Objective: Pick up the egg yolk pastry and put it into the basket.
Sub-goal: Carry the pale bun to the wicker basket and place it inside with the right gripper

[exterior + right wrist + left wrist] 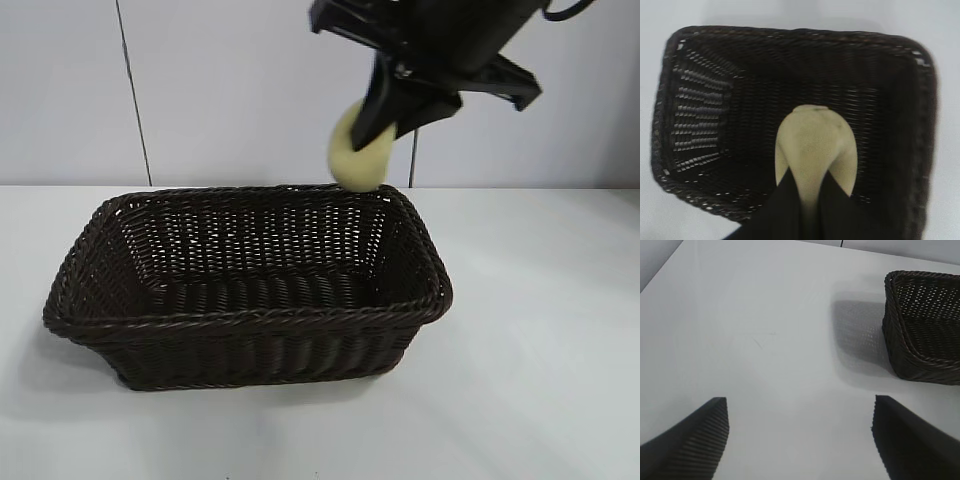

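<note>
My right gripper hangs in the air, shut on the egg yolk pastry, a pale cream-yellow bun squeezed between the two black fingers. It hovers over the far right corner of the dark brown wicker basket. In the right wrist view the pastry bulges out past the right gripper, with the basket's woven floor below it and nothing inside. My left gripper stands open low over bare table, off to one side of the basket, and is out of the exterior view.
The basket rests on a white table in front of a pale wall. It casts a soft shadow on the table beside its outer wall.
</note>
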Robot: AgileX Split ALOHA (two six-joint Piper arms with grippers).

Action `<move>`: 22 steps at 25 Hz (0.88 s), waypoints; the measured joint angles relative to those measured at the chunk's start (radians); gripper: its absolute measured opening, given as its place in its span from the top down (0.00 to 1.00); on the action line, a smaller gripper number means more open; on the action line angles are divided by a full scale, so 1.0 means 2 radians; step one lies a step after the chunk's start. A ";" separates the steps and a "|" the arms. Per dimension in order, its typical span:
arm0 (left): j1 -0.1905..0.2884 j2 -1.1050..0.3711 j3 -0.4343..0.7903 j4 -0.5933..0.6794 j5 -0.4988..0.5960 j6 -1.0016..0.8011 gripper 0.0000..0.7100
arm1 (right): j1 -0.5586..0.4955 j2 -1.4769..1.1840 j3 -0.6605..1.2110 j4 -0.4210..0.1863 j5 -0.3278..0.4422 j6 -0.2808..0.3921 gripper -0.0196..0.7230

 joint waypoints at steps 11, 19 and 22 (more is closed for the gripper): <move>0.000 0.000 0.000 0.000 0.000 0.000 0.20 | 0.051 0.068 0.000 0.002 -0.076 0.000 0.94; 0.000 0.000 0.000 0.000 0.000 0.000 0.20 | 0.051 0.162 0.000 0.001 -0.151 0.009 0.94; 0.000 0.000 0.000 0.000 0.000 0.000 0.20 | 0.051 0.176 0.000 0.001 -0.150 0.014 0.91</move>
